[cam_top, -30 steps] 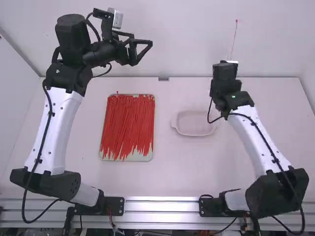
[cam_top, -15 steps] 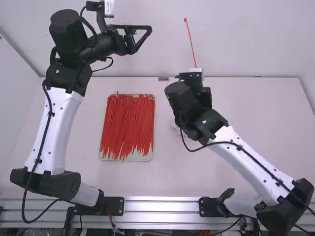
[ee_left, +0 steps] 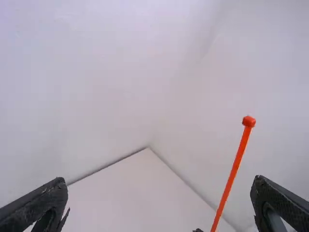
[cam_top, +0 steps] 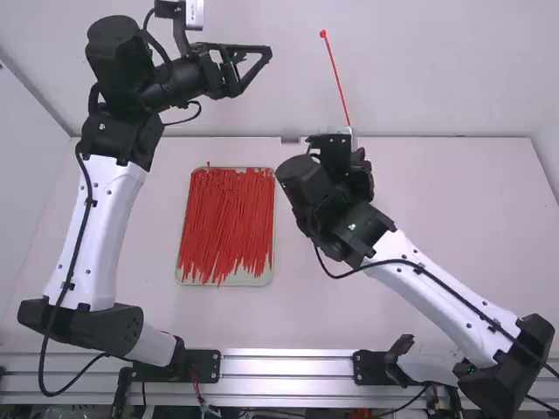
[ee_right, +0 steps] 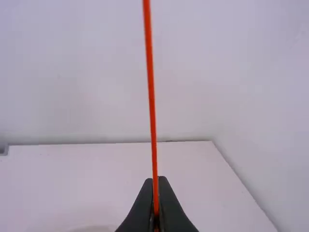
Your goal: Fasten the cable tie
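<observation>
The right arm is swinging in from the right side of the counter (cam_top: 489, 192) toward the middle. Over the last half second it is only creeping a little farther left. The right claw (cam_top: 348, 131) is pinching the tie (cam_top: 336, 80) at its tail end, fingers shut tight on it. It is holding the tie almost upright, head up in the air and leaning slightly toward the left arm.

The left claw (cam_top: 262, 63) is waiting high above the tray (cam_top: 225, 284) of spare ties, fingers spread wide with nothing between them. It is sitting a touch higher than a second ago. From the left wrist, the tie's head is now showing between those spread fingers (off to one side, not centred).

I am taking this as the approach to a two-handed grip. The claws are still well apart, so nothing is being looped yet, and the tail is not yet going into the head.
</observation>
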Motion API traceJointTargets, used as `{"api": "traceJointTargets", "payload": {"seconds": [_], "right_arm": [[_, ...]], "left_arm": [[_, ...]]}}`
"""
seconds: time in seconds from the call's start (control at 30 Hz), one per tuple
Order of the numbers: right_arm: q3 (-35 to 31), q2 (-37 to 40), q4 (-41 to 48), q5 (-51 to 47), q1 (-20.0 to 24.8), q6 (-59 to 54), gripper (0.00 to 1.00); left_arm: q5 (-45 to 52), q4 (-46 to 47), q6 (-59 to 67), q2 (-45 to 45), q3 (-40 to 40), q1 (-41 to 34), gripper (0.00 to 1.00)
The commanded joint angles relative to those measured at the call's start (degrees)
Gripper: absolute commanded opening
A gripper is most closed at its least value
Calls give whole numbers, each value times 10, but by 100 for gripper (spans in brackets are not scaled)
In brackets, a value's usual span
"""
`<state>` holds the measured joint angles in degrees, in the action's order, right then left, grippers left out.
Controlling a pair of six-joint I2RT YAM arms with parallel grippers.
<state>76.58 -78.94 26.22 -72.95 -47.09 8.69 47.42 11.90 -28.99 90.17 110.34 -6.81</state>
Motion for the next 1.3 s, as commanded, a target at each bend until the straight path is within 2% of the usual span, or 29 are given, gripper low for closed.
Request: {"api": "traceJointTargets", "payload": {"seconds": [0.0,0.2,0.3,0.43,0.57,0.73,0.9,1.07,1.27], "right_arm": [[-1,5,-7,-19,6,-1,0],[0,5,-83,45,33,-92,0],[0,5,-165,75,62,-159,0],[0,4,-218,118,98,-203,0],[0,-14,-240,150,150,-222,0],[0,-42,-232,166,193,-221,0],[0,-91,-217,143,231,-196,0],[0,-117,-210,60,219,-192,0],[-1,-117,-236,-14,137,-200,0]], "left_arm": [[13,-4,-8,-4,3,0,99],[12,-8,-21,-4,3,0,99],[12,-11,-21,-4,3,0,99],[12,-11,-27,-4,3,0,99],[17,-10,-28,-4,3,0,99],[16,-10,-27,-4,3,0,99],[16,-8,-27,-4,3,0,99],[12,-8,-27,-4,3,0,99],[-3,-2,-28,-4,3,0,99]]}}
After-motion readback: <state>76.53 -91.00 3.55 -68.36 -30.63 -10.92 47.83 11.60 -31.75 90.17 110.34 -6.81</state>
